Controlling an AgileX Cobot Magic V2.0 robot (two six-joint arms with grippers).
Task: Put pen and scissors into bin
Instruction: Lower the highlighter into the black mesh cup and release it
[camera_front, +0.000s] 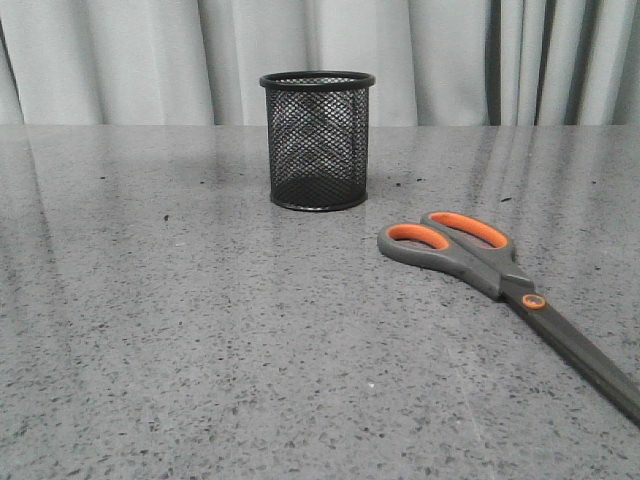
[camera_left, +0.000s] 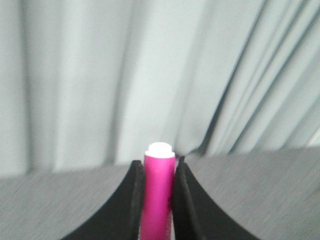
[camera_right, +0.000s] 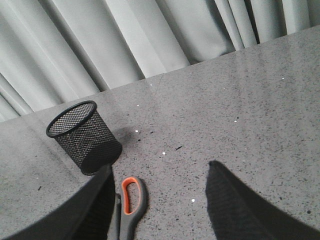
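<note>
The black wire-mesh bin stands upright at the back middle of the table; it also shows in the right wrist view. The scissors lie flat to its right, orange-lined handles toward the bin, blades running toward the front right edge. In the front view neither gripper shows. My left gripper is shut on the magenta pen, whose whitish end pokes out past the fingertips, held above the table. My right gripper is open and empty above the scissors, one handle loop showing between its fingers.
Grey speckled tabletop runs in all directions. A pale pleated curtain hangs behind the table's far edge.
</note>
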